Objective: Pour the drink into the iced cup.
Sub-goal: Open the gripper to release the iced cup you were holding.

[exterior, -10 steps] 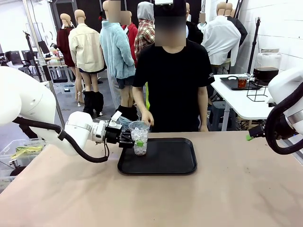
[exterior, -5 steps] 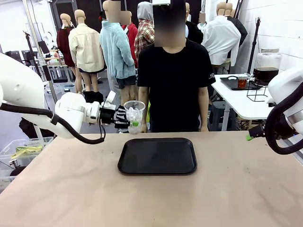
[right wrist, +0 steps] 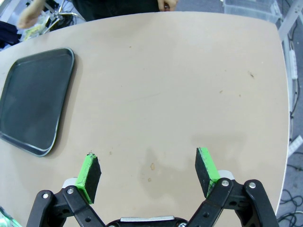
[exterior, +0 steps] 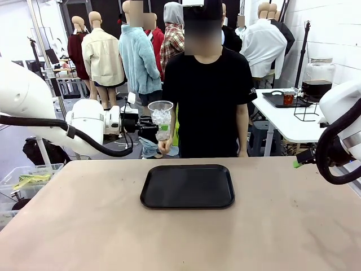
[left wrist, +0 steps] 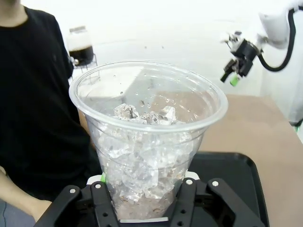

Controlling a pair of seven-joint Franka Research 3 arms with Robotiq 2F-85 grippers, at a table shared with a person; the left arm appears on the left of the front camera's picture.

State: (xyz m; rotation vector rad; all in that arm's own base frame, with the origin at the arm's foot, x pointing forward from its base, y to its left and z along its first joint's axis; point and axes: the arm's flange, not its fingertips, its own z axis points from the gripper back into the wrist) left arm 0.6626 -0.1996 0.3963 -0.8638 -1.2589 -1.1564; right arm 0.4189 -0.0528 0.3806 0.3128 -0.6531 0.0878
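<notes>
One cup aloft.
My left hand (exterior: 156, 127) grips the iced cup (exterior: 161, 112) upright; right hand (right wrist: 149, 173) hangs wide over the worktop (right wrist: 165, 90).

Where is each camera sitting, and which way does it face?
Front view: fixed on the robot's side, facing across the table to the person; left gripper holds the iced cup aloft.
Left wrist view: on that wrist, looking along its fingers into the iced cup.
Right wrist view: on that wrist, looking down past the open right gripper.
Shared: the black tray.

Beige table (exterior: 282, 226); black tray (exterior: 187, 186) at centre.
</notes>
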